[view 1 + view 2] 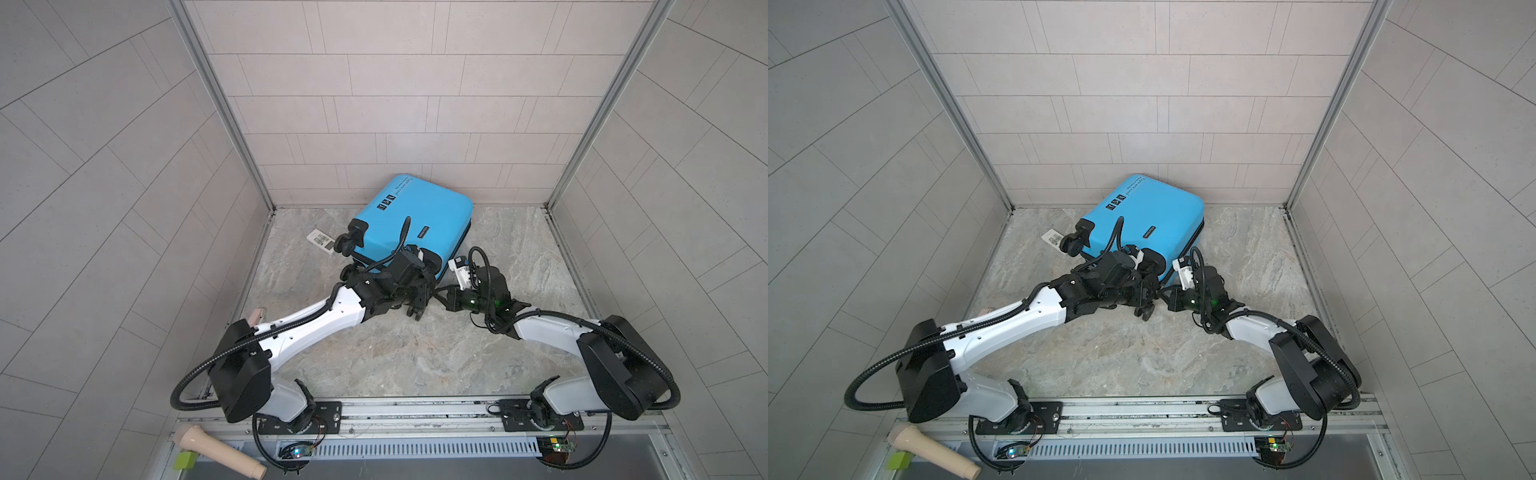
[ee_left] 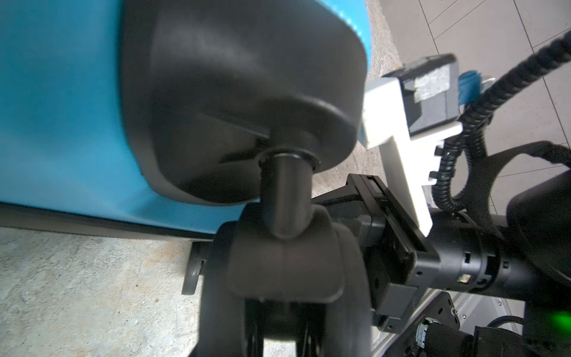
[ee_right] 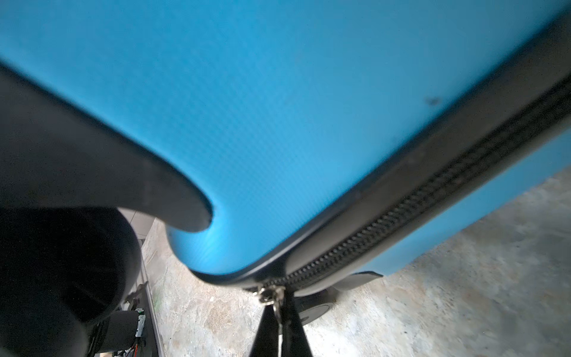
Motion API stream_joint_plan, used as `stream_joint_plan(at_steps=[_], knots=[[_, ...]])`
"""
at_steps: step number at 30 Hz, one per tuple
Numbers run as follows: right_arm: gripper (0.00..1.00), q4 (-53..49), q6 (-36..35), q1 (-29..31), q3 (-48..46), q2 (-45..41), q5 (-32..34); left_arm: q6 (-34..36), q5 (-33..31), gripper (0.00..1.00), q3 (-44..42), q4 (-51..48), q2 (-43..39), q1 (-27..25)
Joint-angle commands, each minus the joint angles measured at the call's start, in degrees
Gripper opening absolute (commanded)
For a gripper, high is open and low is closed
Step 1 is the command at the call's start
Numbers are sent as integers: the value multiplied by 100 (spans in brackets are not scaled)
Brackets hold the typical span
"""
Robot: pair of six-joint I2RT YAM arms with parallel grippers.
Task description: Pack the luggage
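Note:
The luggage (image 1: 415,216) (image 1: 1150,216) is a bright-blue hard-shell suitcase that lies flat and closed near the back wall in both top views. My left gripper (image 1: 422,286) (image 1: 1148,291) (image 2: 284,309) sits at its near corner, shut around a black caster wheel (image 2: 284,262) of the upper shell. My right gripper (image 1: 438,293) (image 1: 1163,293) (image 3: 278,315) is just to the right of it, pinched shut on the metal zipper pull (image 3: 272,293) at the same corner. The black zipper (image 3: 417,201) runs closed along the side of the blue shell (image 3: 278,108).
A white barcode tag (image 1: 321,239) lies on the marble floor beside the far-left wheels (image 1: 351,239). Tiled walls close in the back and both sides. A beige mallet-like tool (image 1: 220,451) and a green block (image 1: 185,459) lie below the front rail (image 1: 415,409).

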Motion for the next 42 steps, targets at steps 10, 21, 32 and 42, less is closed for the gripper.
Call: stream_joint_plan(at_steps=[10, 21, 32, 42], knots=[[5, 846, 185, -170, 22, -238, 647, -206, 5, 0, 43, -61, -141, -121], [0, 352, 258, -266, 62, -200, 1394, -221, -29, 0, 61, -122, -196, -179], [0, -445, 293, -667, 127, -538, 2257, -240, -77, 0, -42, -184, -292, -263], [0, -650, 139, -1269, 963, 273, 2014, -267, -39, 0, -191, -193, -510, -324]])
